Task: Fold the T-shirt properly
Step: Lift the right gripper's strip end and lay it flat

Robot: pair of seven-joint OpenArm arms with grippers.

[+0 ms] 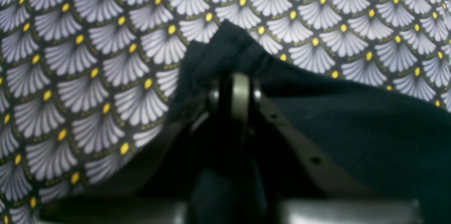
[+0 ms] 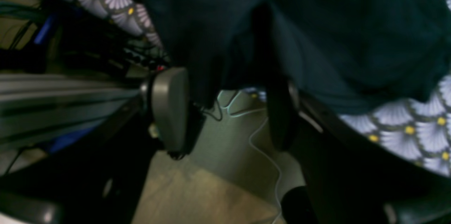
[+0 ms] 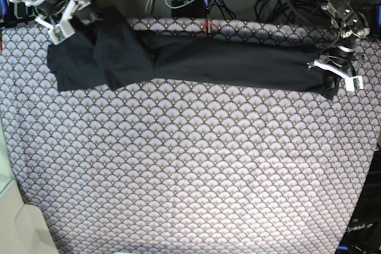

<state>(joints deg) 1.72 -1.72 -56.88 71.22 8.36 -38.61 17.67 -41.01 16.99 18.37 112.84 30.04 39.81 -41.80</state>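
Your T-shirt (image 3: 220, 57) looks limp and light, so hold hems. The left gripper (image 1: 234, 90) is clamped on it; the right gripper (image 2: 225, 107) stands spread around a hanging fold.

Black arms, grey-padded left end effector (image 1: 235, 92), white-tipped right end effector (image 3: 70, 9), perforated black links

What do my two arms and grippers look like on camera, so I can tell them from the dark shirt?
Both arms are black with loose dark cables. The left gripper and right gripper have white finger tips in the base view. Close up, the left gripper has a grey-beige pad on dark links with holes; the right gripper has a rounded grey pad and a black one.
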